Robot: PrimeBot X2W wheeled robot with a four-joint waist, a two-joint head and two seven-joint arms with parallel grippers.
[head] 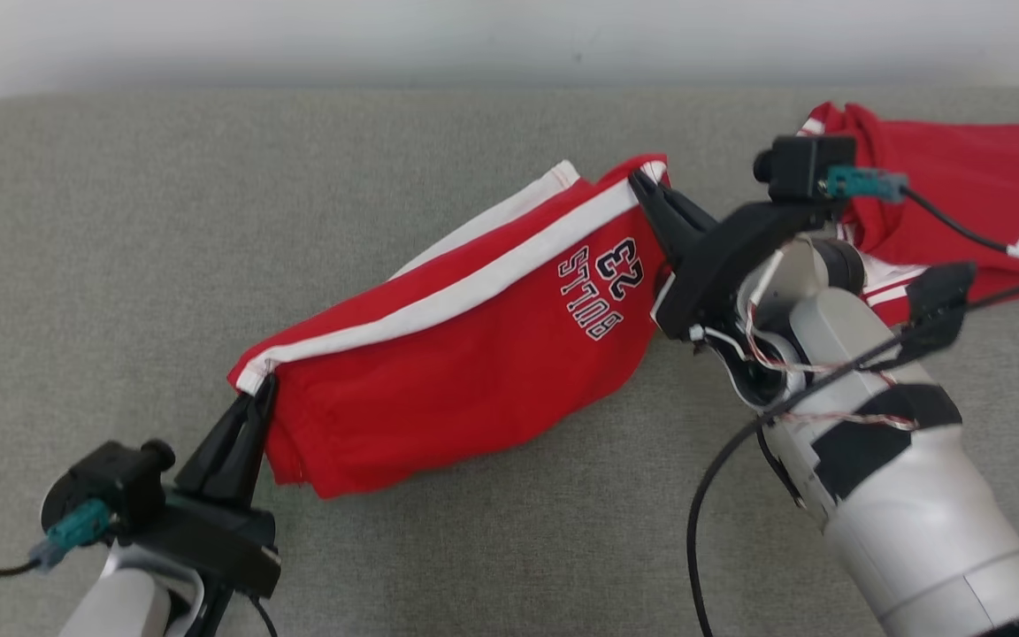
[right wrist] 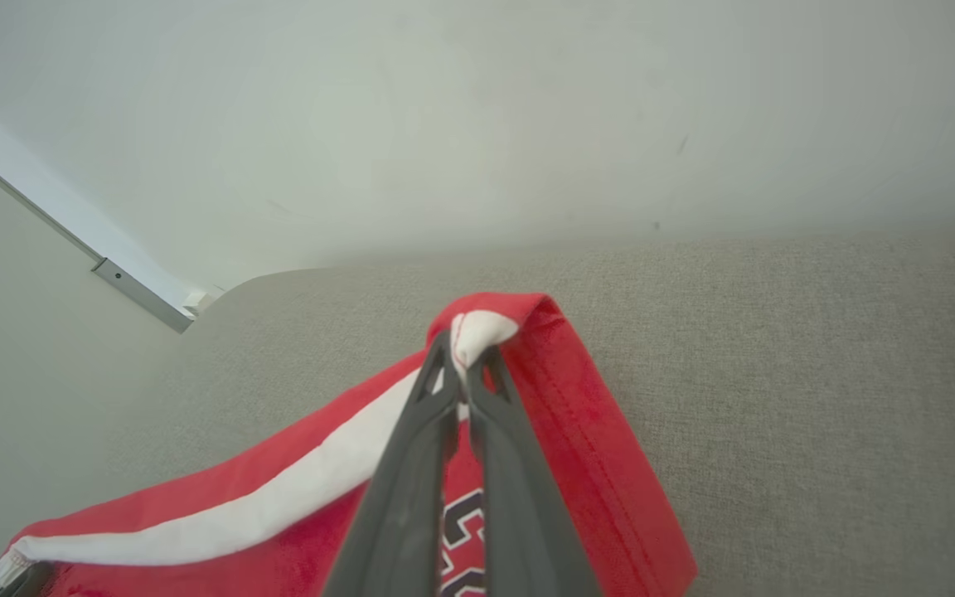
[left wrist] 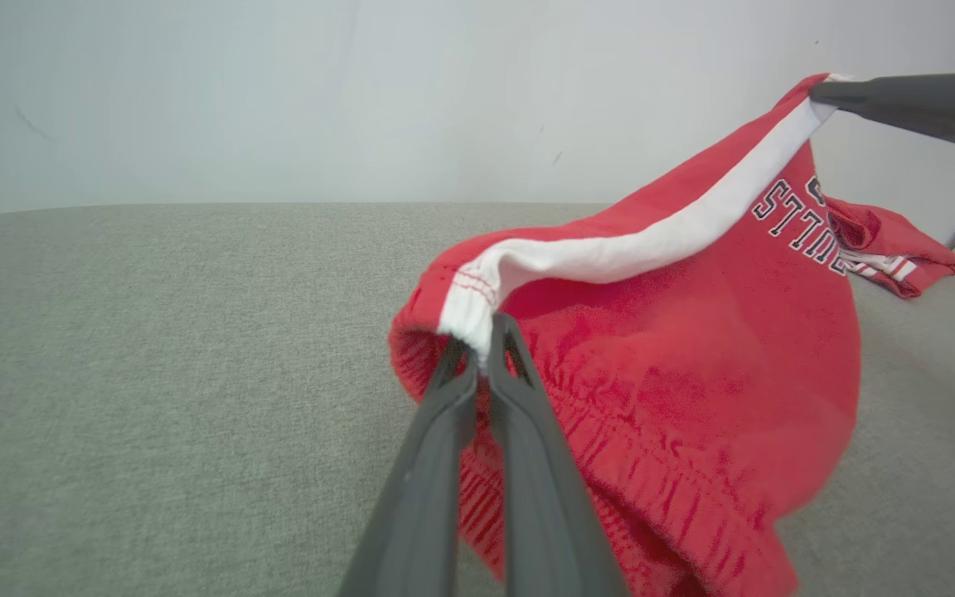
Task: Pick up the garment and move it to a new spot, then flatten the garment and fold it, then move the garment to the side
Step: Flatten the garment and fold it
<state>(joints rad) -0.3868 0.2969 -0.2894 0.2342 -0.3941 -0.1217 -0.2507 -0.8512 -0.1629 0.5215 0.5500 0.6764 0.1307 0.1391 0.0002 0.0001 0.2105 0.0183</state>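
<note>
The garment (head: 465, 354) is a pair of red shorts with a white side stripe and dark lettering, stretched between my two grippers above the grey cushioned surface (head: 120, 221). My left gripper (head: 264, 389) is shut on the waistband corner at the lower left, seen close up in the left wrist view with the gripper (left wrist: 484, 344) pinching the white stripe of the garment (left wrist: 693, 332). My right gripper (head: 638, 181) is shut on the hem corner at the upper right; in the right wrist view this gripper (right wrist: 465, 356) clamps the folded edge of the garment (right wrist: 593, 464).
A second red garment (head: 961, 195) with white trim and a white label lies on the surface at the far right, behind my right arm. A pale wall (head: 509, 35) runs along the surface's back edge. Open grey surface extends to the left and front.
</note>
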